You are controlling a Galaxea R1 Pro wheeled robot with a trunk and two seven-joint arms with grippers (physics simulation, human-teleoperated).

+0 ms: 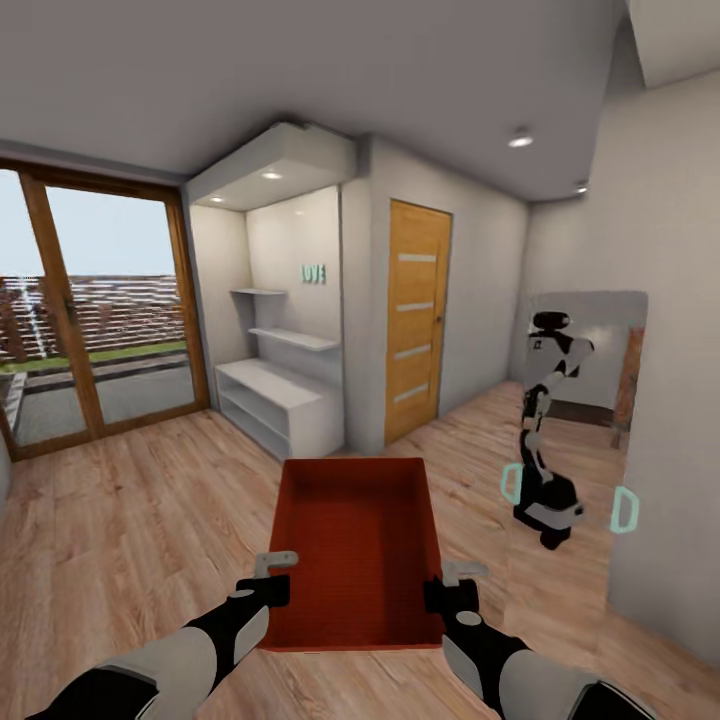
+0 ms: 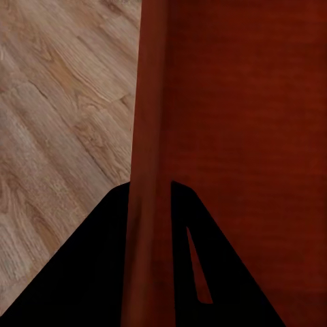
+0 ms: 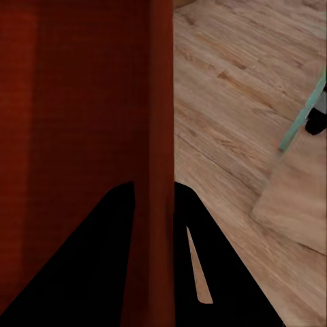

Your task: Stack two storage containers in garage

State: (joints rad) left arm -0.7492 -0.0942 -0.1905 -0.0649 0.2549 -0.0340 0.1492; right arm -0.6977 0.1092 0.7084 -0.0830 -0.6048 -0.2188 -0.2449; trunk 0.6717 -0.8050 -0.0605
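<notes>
One orange-red storage container, open-topped with ribbed walls, hangs level in front of me above the light wood plank floor. My left gripper is shut on its left wall near the close corner. My right gripper is shut on its right wall. In the left wrist view the red wall runs between the dark fingers of the left gripper. The right wrist view shows the opposite wall pinched by the right gripper.
A light-wood door with four frosted strips stands shut ahead. A white shelf unit sits in an alcove to its left, and glass patio doors fill the far left. A wall mirror on the right reflects my body.
</notes>
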